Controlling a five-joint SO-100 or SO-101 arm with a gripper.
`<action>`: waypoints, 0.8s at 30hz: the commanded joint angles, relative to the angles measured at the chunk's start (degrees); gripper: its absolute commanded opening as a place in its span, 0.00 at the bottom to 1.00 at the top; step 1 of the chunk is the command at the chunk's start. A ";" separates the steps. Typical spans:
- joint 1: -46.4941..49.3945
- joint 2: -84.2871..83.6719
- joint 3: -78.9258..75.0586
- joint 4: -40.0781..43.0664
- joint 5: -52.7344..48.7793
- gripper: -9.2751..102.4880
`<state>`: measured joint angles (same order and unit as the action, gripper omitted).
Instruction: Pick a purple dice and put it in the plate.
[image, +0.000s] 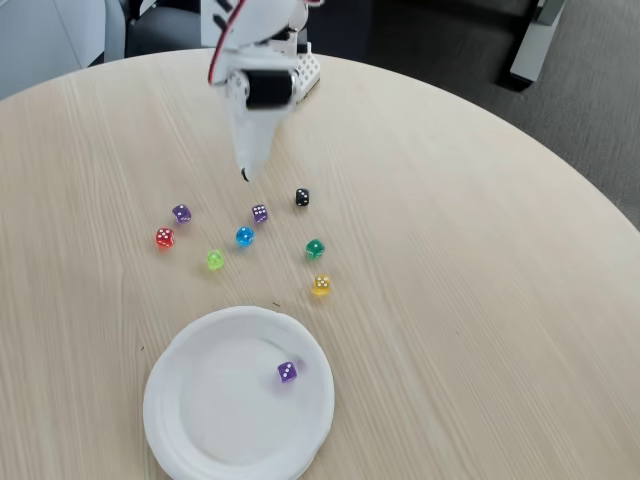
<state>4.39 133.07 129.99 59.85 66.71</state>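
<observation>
- Far left of the fixed view: red die (164, 238) and, just above it to the right, a purple dice (181, 213), both loose on the table (480, 300).
- Lower left: the plate (190, 420), white and round, already holding one purple dice (287, 373) near its right rim.
- Centre row: lime die (215, 260), blue die (244, 236), and a second loose purple dice (259, 213) just right of the blue one.
- Above that: gripper (245, 174), tip pointing down, hovering well above the table, carrying nothing; fingers seem pressed together into one point, though too narrow from this angle to say for certain.
- Further right: black die (302, 198), green die (314, 249), yellow die (321, 286).
- Step in hand, by judgement: one dice delivered, reach for another beginning.
- Next move likely calls for spreading the fingers, descending over the centre purple dice, avoiding the blue neighbour.
- No brand, label or writing legible; only white pips on the dice.
</observation>
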 joint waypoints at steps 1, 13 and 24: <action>-0.62 0.88 3.34 -1.93 -1.58 0.08; -0.62 4.22 21.88 -6.42 -20.21 0.08; -0.62 22.85 36.74 -3.96 -36.91 0.08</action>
<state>4.39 153.19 166.03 55.02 30.85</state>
